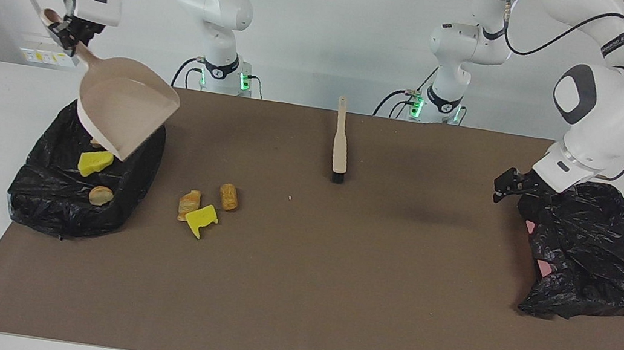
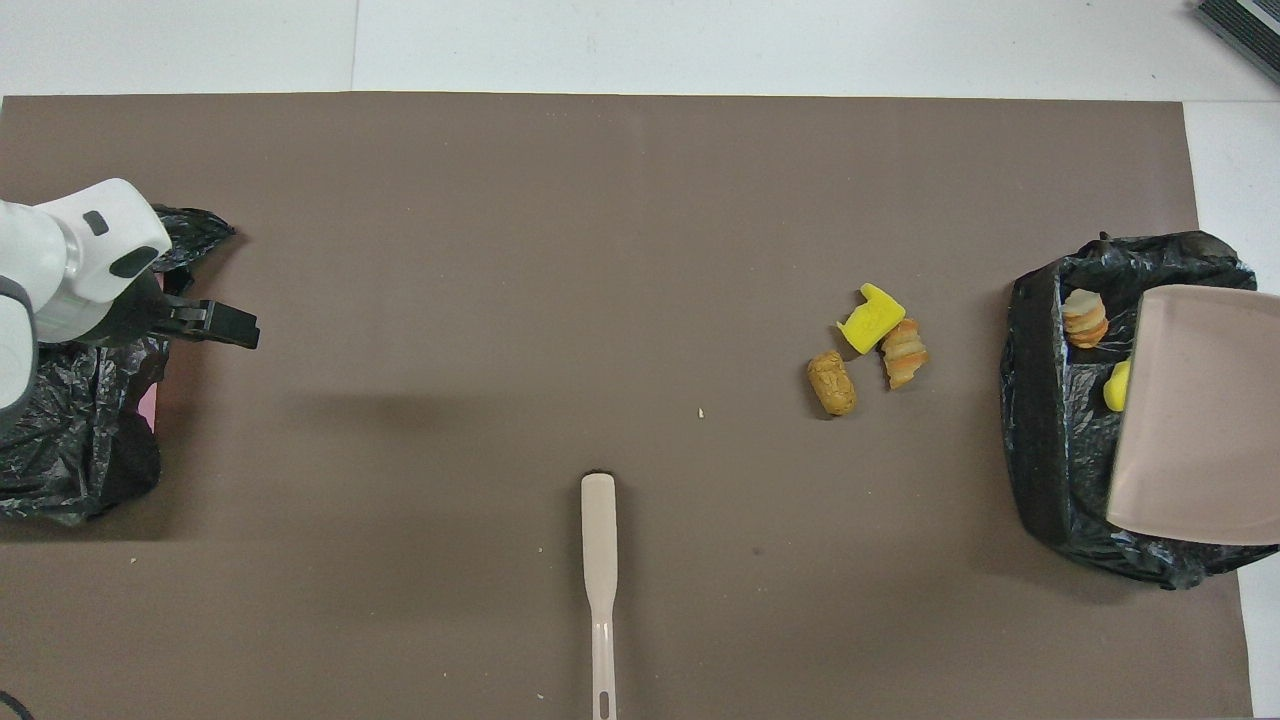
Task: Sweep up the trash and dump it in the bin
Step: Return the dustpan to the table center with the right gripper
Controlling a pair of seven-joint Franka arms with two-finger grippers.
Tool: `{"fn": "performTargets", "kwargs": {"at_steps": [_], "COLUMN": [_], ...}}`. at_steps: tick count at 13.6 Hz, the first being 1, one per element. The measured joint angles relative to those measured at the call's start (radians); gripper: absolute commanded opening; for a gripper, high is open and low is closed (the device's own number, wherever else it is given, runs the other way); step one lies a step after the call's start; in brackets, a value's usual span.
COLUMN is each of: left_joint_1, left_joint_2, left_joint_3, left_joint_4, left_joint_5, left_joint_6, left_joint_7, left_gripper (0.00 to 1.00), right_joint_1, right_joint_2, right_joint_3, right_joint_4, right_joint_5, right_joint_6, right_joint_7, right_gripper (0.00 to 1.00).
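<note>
The right gripper (image 1: pixel 66 33) pinches the dustpan (image 1: pixel 124 109) handle, tilted over the bin (image 1: pixel 50 193); the pan hides part of a sponge chunk (image 2: pixel 1116 385). At the mat's nine o'clock overhead, the left gripper (image 1: pixel 507 185) hangs, its jaws' state unclear.

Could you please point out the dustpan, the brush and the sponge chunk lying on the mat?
dustpan (image 1: pixel 123 103), facing view, inside of its pan.
brush (image 1: pixel 342 136), facing view, middle of its handle.
sponge chunk (image 1: pixel 201 218), facing view, its yellow top.

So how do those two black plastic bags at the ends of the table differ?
The black bag under the tilted beige dustpan stands open like a bin, holding a yellow sponge chunk and a striped roll. The black bag beside the left gripper lies crumpled, with nothing visible inside. Both are glossy black plastic on the brown mat.
</note>
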Motion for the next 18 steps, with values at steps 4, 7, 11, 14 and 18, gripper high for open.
{"fn": "performTargets", "kwargs": {"at_steps": [4,7,11,14,18], "left_joint_1": [0.001,0.001,0.001,0.001,0.000], "left_joint_2": [-0.021,-0.036,-0.065,-0.087,-0.091], "left_joint_3": [0.030,0.035,0.029,0.028,0.022], "left_joint_4": [0.055,0.099,0.157,0.152,0.152], "left_joint_5": [0.024,0.025,0.060,0.085,0.092], "left_joint_6": [-0.074,-0.155,-0.233,-0.243,-0.247], "left_joint_7": [-0.032,-0.088,-0.099,-0.099,-0.099], "left_gripper": [1.00,1.00,1.00,1.00,1.00], "right_joint_1": [0.167,0.319,0.463,0.543,0.647], "right_joint_2": [0.038,0.147,0.396,0.608,0.869], "right_joint_3": [0.035,0.037,0.034,0.031,0.018], "right_joint_4": [-0.008,-0.009,0.097,0.279,0.535], "right_joint_5": [0.220,0.316,0.374,0.375,0.303], "right_joint_6": [0.006,0.112,0.258,0.311,0.333], "right_joint_7": [0.517,0.897,1.299,1.496,1.674], "right_gripper": [0.00,0.00,0.00,0.00,0.00]}}
